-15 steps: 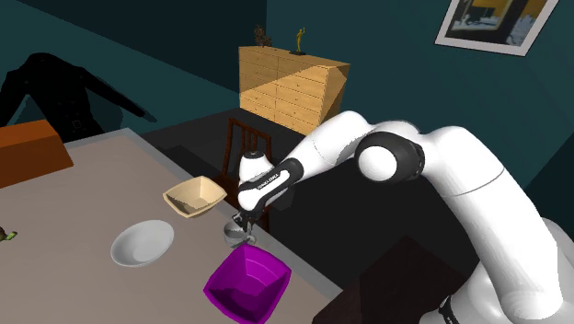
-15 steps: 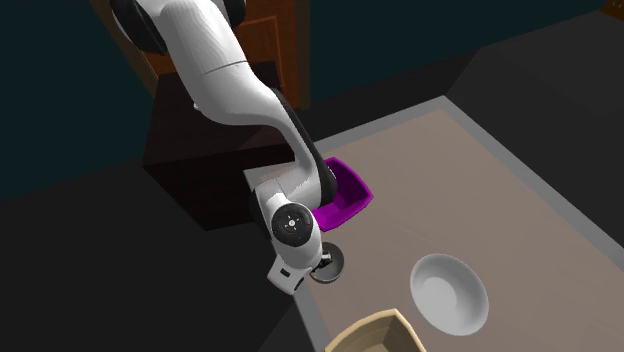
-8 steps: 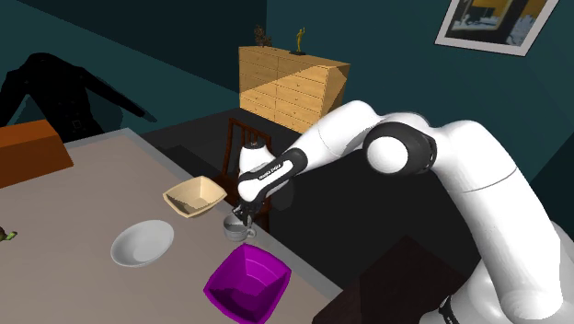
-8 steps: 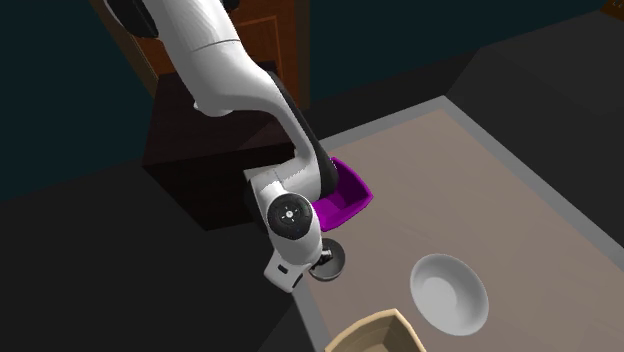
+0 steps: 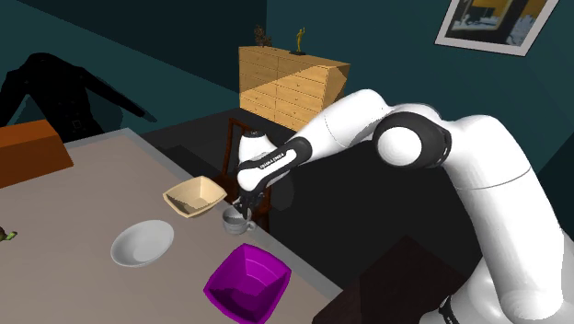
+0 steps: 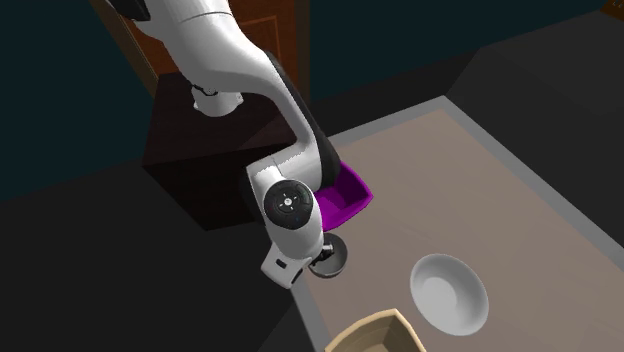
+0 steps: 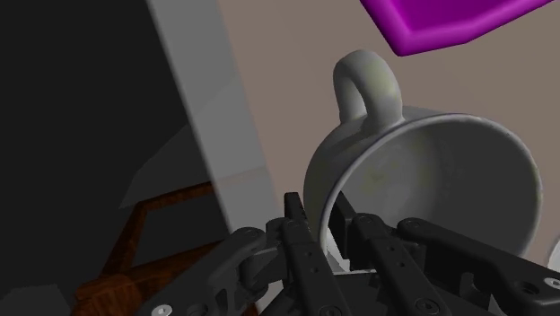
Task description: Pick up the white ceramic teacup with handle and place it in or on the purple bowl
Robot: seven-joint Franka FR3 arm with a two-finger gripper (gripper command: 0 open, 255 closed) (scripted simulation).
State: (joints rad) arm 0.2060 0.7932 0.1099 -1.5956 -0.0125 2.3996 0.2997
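Note:
A white teacup (image 5: pixel 235 219) with a loop handle (image 7: pixel 363 85) hangs just above the grey table (image 5: pixel 101 175), near its edge. My gripper (image 5: pixel 242 208) is shut on the cup's rim; in the wrist view one black finger (image 7: pixel 301 238) lies outside the wall and the other (image 7: pixel 361 235) inside the cup (image 7: pixel 431 171). The purple bowl (image 5: pixel 246 283) stands on the table just below the cup in the shoulder view, with nothing in it. Its corner (image 7: pixel 449 22) lies beyond the cup's handle. From the second exterior view the cup (image 6: pixel 332 261) peeks out beside my wrist, next to the purple bowl (image 6: pixel 347 194).
A tan square bowl (image 5: pixel 195 196) and a white round bowl (image 5: pixel 143 243) sit on the table close to the cup. A wooden chair (image 5: pixel 246 145) stands just past the table edge under my arm, with a wooden dresser (image 5: pixel 292 87) behind it.
The gripper has risen with the cup shut in it, and the cup now hangs higher above the table, beside the purple bowl. The arm's elbow has lifted too.

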